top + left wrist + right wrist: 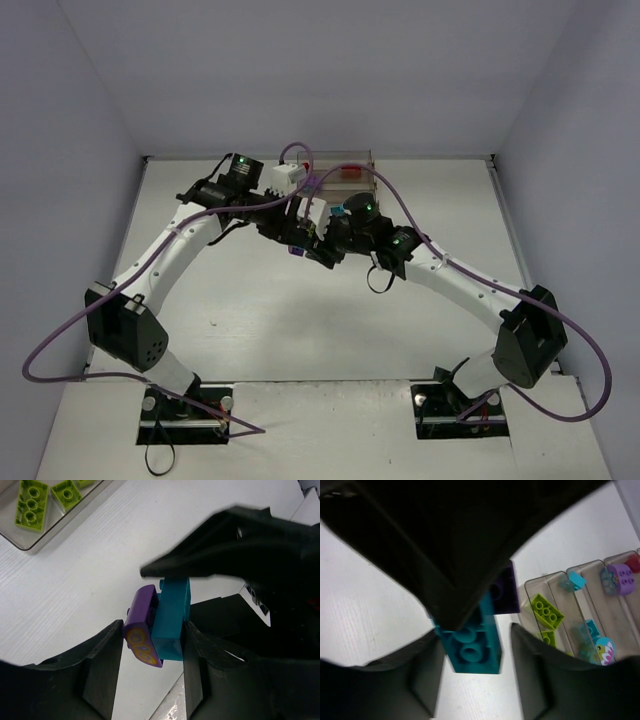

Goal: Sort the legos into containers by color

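Room: pale grey walls are enclosing a white table.
Arms: a white left arm and a white right arm are reaching from the near edge and meeting close to the middle of the far edge.
Containers: a tiered rack of clear smoky-plastic trays is sitting at the middle of the far edge. Lime green bricks are lying in one tray, with teal, purple and red pieces in the trays beside it.
Left gripper: its fingers are clamping a two-brick stack by the sides, above the table just in front of the rack.
Right gripper: its fingers are flanking the teal end. A sliver of table is showing on one side, so it is not gripping yet.
Stack: a purple plastic brick with a yellow print is sitting studded onto a teal plastic brick.
Risk, slip: a loose hold on the smooth teal sides is likely to slide off during a pull, leaving the bricks joined.
Risk, drop: a sudden release could send one brick flying onto the table or into a wrong tray.
Risk, collision: both black claws are crowding one small stack, so fingers may knock together.
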{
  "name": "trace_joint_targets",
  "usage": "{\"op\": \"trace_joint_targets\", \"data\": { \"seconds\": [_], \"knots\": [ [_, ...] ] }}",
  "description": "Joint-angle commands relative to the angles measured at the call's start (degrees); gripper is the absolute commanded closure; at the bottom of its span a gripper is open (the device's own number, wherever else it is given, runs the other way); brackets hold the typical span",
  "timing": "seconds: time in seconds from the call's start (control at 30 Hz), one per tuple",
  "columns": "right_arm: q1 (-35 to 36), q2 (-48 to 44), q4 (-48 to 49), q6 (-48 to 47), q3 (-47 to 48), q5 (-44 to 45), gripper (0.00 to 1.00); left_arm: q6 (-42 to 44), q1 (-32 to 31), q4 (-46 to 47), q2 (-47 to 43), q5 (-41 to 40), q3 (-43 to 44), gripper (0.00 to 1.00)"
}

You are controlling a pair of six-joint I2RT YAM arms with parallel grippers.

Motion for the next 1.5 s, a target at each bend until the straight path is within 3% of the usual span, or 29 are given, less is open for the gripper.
{"op": "trace_joint_targets", "data": {
  "seconds": [0.0,0.03,0.07,0.1,0.13,0.17,0.27,0.43,0.67,0.87,1.03,1.2,1.47],
  "knots": [
    [0.34,-0.42,3.54,-0.63,3.01,1.06,0.57,0.33,-0.19,0.81,-2.5,2.35,1.43,1.0],
    [0.25,-0.42,3.62,-0.72,3.01,1.15,0.63,0.33,-0.28,0.9,-2.5,2.09,1.25,1.0],
    [0.25,-0.42,3.62,-0.81,3.01,1.15,0.77,0.24,-0.19,1.07,-2.59,1.92,0.9,0.95],
    [0.34,-0.42,3.62,-0.89,2.93,1.32,0.88,0.15,-0.19,1.68,-3.02,1.57,0.73,0.72],
    [0.25,-0.42,3.62,-0.9,2.84,1.41,0.91,-0.02,-0.1,2.21,-3.2,1.21,0.38,0.6],
    [0.16,-0.51,3.62,-0.81,2.66,1.59,0.95,-0.81,-0.02,5.09,-4.42,-0.62,-1.02,0.39],
    [-0.1,-0.77,3.62,-0.02,2.22,1.41,1.0,-2.3,0.33,10.1,-6.88,-5.01,-3.4,0.31],
    [-1.85,-0.77,3.71,4.01,2.4,-1.48,1.0,-2.84,0.6,19.49,-11.72,-12.65,-8.23,0.28],
    [-3.96,-1.12,3.8,7.98,2.22,-5.09,1.0,-2.05,1.13,28.04,-17.08,-15.92,-13.5,0.26],
    [-7.39,-1.39,4.76,14.2,2.92,-9.38,1.0,2.51,1.04,41.12,-23.41,-13.04,-24.4,0.26],
    [-11.0,-2.0,6.88,20.19,4.06,-12.56,1.0,1.3,0.95,51.33,-25.79,-12.24,-32.48,0.25],
    [-11.0,-1.48,7.31,23.88,5.03,-14.05,1.0,-0.9,-0.62,58.19,-24.92,-11.71,-34.26,0.26],
    [-10.91,-1.3,8.55,28.02,4.42,-13.36,1.0,0.15,-4.23,64.88,-22.1,-17.42,-34.26,0.25]
  ]
}}
